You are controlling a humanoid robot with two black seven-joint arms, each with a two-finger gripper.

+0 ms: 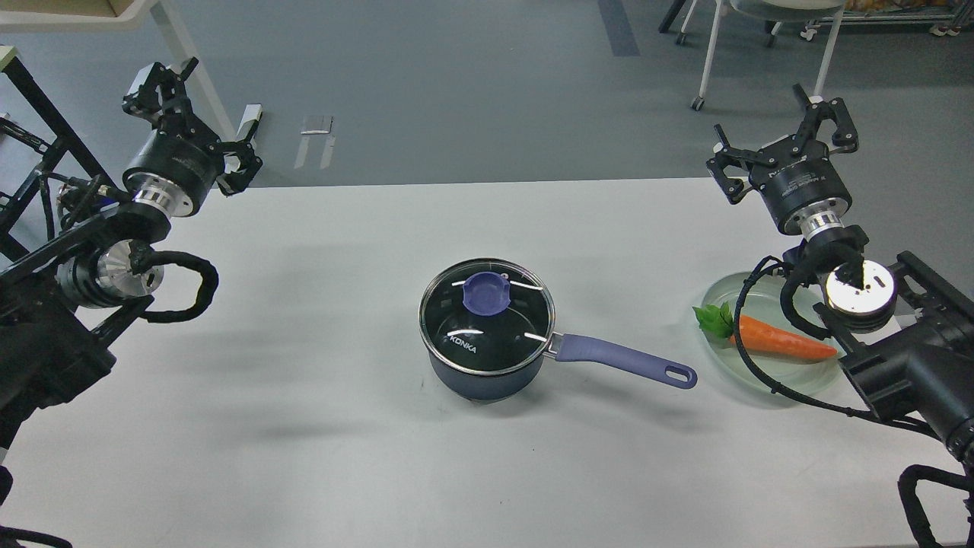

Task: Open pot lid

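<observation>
A dark blue pot (487,377) stands in the middle of the white table (304,365). Its glass lid (487,327) sits on it, with a purple knob (487,291) on top. The purple handle (620,360) points right. My left gripper (199,118) is open and empty, far left of the pot, above the table's back left corner. My right gripper (784,125) is open and empty, far right of the pot, above the table's back right edge.
A clear glass plate (719,293) with an orange carrot (784,342) lies to the right of the pot's handle, under my right arm. A chair's white legs (711,53) stand on the floor behind the table.
</observation>
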